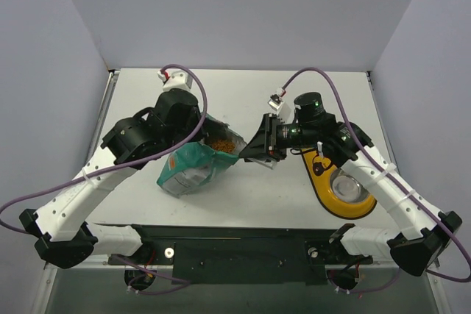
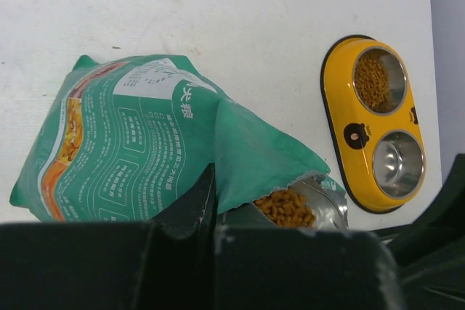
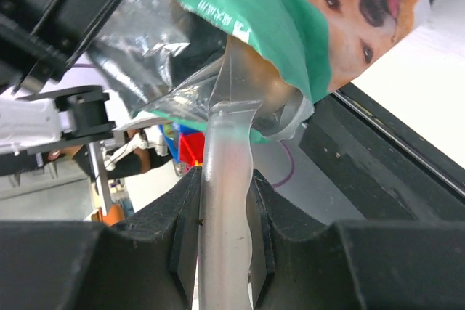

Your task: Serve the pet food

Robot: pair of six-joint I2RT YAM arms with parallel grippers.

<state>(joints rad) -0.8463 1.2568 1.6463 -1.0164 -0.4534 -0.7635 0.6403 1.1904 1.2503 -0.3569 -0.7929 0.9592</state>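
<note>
The pet food shows as golden-brown kibble (image 1: pixel 221 143) in the open mouth of a teal-green bag (image 1: pixel 193 168) held up above the table. The left wrist view shows the kibble (image 2: pixel 287 207) in the bag (image 2: pixel 145 136), and more kibble (image 2: pixel 374 81) in one cup of a yellow double bowl (image 2: pixel 347 107). My left gripper (image 1: pixel 197 127) (image 2: pixel 213 201) is shut on the bag's top edge beside the opening. My right gripper (image 1: pixel 252 151) (image 3: pixel 225 179) is shut on the handle of a clear plastic scoop (image 3: pixel 231 128), whose head reaches into the bag's mouth (image 3: pixel 290 12).
The yellow double bowl (image 1: pixel 324 196) lies right of the bag, partly under my right arm. Its near steel cup (image 1: pixel 346 185) holds no food; the kibble cup is hidden in the top view. The table's black front rail (image 1: pixel 243 244) runs between the arm bases.
</note>
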